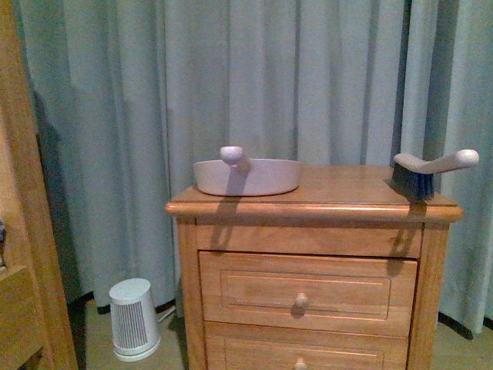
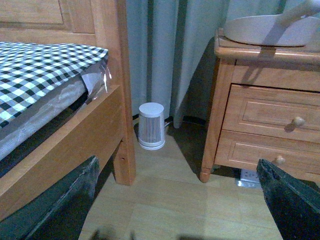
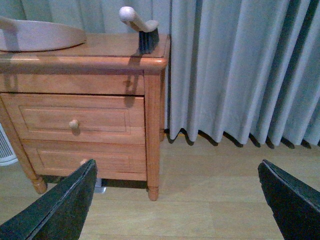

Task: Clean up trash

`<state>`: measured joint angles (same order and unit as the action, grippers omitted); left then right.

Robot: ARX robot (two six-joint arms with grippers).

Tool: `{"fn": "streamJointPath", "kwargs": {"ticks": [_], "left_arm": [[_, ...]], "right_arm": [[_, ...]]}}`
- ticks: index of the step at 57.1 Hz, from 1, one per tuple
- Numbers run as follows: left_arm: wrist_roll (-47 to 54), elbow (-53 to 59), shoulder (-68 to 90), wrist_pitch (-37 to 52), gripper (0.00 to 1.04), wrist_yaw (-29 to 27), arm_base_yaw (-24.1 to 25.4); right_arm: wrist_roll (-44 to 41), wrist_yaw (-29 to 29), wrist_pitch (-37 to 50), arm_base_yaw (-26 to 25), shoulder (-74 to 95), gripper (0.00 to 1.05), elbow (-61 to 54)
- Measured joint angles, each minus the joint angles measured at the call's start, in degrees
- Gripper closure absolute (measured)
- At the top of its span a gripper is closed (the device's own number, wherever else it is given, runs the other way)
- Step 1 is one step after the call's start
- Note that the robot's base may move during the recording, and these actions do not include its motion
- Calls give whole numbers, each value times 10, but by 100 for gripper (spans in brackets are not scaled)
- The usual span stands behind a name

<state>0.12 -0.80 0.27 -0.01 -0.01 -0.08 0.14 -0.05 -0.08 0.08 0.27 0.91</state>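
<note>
Since no trash shows in any view, locate it before reaching. Left gripper (image 2: 177, 161) and right gripper (image 3: 176, 162) both stand apart (nothing held). Brush (image 1: 414, 182) at right of frame, dustpan (image 1: 246, 177) at centre, both atop nightstand (image 1: 308, 235).

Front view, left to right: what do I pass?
Tall wooden post at the picture's edge → small white ribbed cylindrical appliance on the floor → pale shallow dustpan with a stubby handle → pale-handled, dark-bristled hand brush.
</note>
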Motion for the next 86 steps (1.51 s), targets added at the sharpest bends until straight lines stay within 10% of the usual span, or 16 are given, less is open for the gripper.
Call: {"fn": "streamJointPath", "kwargs": {"ticks": [86], "left_arm": [[0,0,0,0,8,0,0]], "right_arm": [[0,0,0,0,0,7,0]]}}
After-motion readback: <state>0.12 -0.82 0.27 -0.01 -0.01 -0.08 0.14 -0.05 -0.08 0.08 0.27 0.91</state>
